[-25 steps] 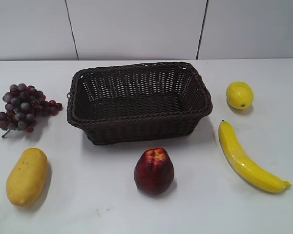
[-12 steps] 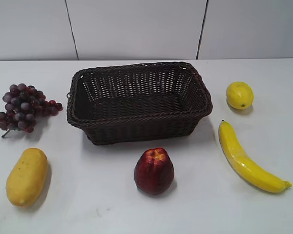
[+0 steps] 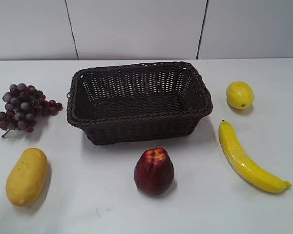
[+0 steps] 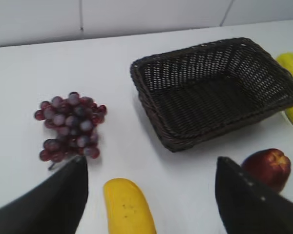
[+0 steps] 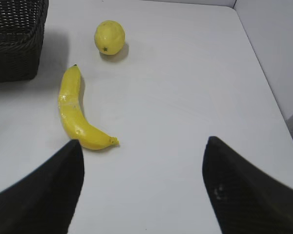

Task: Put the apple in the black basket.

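The dark red apple [image 3: 154, 170] stands upright on the white table, in front of the black basket [image 3: 139, 117], a little right of its middle. The woven basket looks empty. The apple also shows in the left wrist view [image 4: 268, 166], partly behind the right finger, with the basket [image 4: 171, 141] beyond it. My left gripper [image 4: 150, 168] is open and empty above the table, left of the apple. My right gripper [image 5: 142, 151] is open and empty above bare table, right of the basket's corner [image 5: 14, 44]. Neither gripper shows in the exterior view.
A purple-red grape bunch [image 3: 23, 107] lies left of the basket, a yellow mango [image 3: 27, 176] at the front left. A lemon [image 3: 240, 95] and a banana [image 3: 246, 158] lie right of the basket. The table's right edge [image 5: 278, 102] is near the right gripper.
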Motion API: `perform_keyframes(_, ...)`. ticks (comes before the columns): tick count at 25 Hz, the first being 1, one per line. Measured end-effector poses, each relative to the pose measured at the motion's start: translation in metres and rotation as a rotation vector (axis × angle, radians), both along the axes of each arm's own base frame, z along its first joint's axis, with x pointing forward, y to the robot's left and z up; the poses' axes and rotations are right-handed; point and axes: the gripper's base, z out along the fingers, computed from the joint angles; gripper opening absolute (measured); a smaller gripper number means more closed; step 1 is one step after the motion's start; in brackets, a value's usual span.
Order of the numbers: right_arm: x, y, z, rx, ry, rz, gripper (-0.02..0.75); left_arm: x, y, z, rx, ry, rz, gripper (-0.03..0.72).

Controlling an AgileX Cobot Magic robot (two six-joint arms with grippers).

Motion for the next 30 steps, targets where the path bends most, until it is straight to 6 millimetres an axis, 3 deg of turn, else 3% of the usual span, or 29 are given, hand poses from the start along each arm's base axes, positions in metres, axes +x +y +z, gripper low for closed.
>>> perform_keyframes(3,0.0,0.0,0.0,0.0,0.0,0.0,0.571,0.025,-0.021,-0.005,0.02,0.063,-0.109,0.594)
perform_keyframes(6,0.0,0.0,0.0,0.0,0.0,0.0,0.571,0.043,-0.056,-0.017,0.044,0.123,-0.247,0.593)
perform_keyframes(12,0.0,0.0,0.0,0.0,0.0,0.0,0.571,0.05,-0.142,-0.061,0.116,0.206,-0.492,0.593)
perform_keyframes(18,0.0,0.0,0.0,0.0,0.0,0.0,0.571,0.055,-0.205,-0.104,0.292,0.235,-0.662,0.593)
perform_keyframes(23,0.0,0.0,0.0,0.0,0.0,0.0,0.571,0.068,-0.234,-0.136,0.377,0.288,-0.707,0.603)
perform_keyframes(30,0.0,0.0,0.0,0.0,0.0,0.0,0.571,0.087,-0.249,-0.167,0.484,0.276,-0.732,0.688)
